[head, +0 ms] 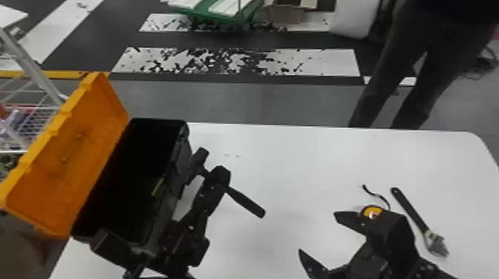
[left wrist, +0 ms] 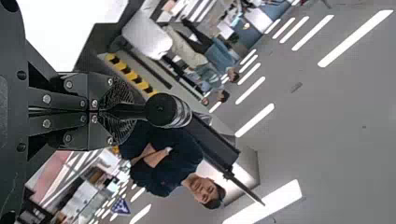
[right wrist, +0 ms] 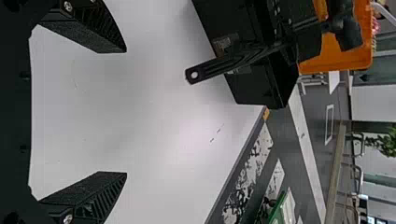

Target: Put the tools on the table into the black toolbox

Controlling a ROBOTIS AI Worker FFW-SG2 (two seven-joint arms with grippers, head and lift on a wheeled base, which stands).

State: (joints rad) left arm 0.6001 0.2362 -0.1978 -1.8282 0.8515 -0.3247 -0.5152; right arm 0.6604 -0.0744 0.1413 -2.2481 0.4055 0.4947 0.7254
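My left gripper point(head: 219, 179) is at the right wall of the black toolbox point(head: 182, 152), shut on a black-handled hammer point(head: 245, 202) whose handle sticks out rightward over the table. In the left wrist view, that gripper point(left wrist: 115, 111) pinches the hammer point(left wrist: 163, 110). The right wrist view has the hammer's handle point(right wrist: 219, 66) beside the toolbox point(right wrist: 261, 86). My right gripper point(head: 318, 233) stands open over the table; in its wrist view the gripper point(right wrist: 126, 112) has nothing between its fingers. A tape measure point(head: 372, 212) is partly hidden behind it, with an adjustable wrench point(head: 410, 211) to its right.
The toolbox's orange lid point(head: 74, 148) is swung open to the left. A small yellow piece point(head: 157, 187) shows inside the box. The white table point(head: 297, 159) ends at a straight far edge, and a wire cart point(head: 29, 122) stands beyond the lid.
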